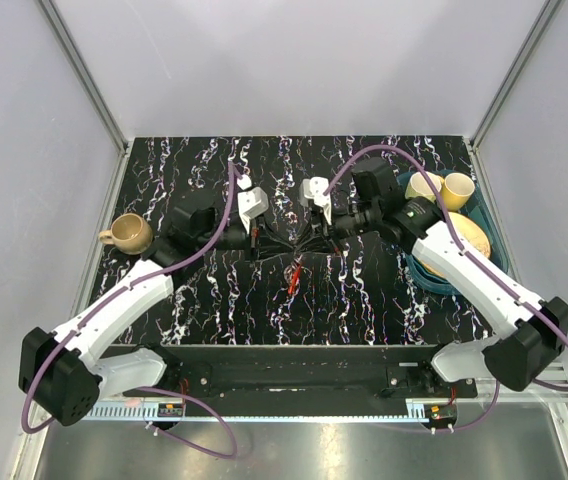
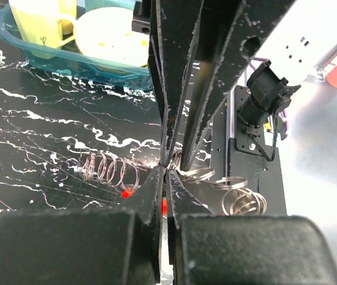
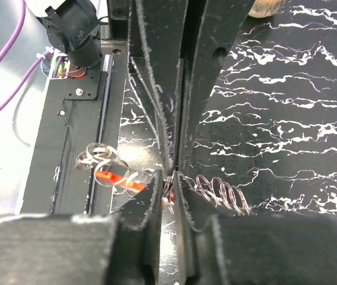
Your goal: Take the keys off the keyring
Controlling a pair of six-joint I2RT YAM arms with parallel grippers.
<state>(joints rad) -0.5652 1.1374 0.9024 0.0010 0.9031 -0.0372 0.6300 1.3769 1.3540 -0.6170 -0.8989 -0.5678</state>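
The keyring [image 3: 219, 193] is a thin silver wire pulled out into loose coils on both sides of the pinch point. It also shows in the left wrist view [image 2: 106, 169]. The bright red elongated piece [image 1: 292, 278] hangs under it well above the dark mat, and shows in the right wrist view [image 3: 118, 178]. I cannot make out the flat keys. My left gripper [image 1: 282, 247] and right gripper [image 1: 312, 245] meet tip to tip at the table's middle. The left gripper [image 2: 167, 173] is shut on the wire. The right gripper [image 3: 170, 181] is just opening, still nearly closed around it.
A tan mug [image 1: 129, 233] stands at the left edge of the mat. A teal basin [image 1: 484, 225] at the right holds yellow cups [image 1: 456, 190] and a tan bowl. The black base rail [image 1: 294, 375] runs along the near edge.
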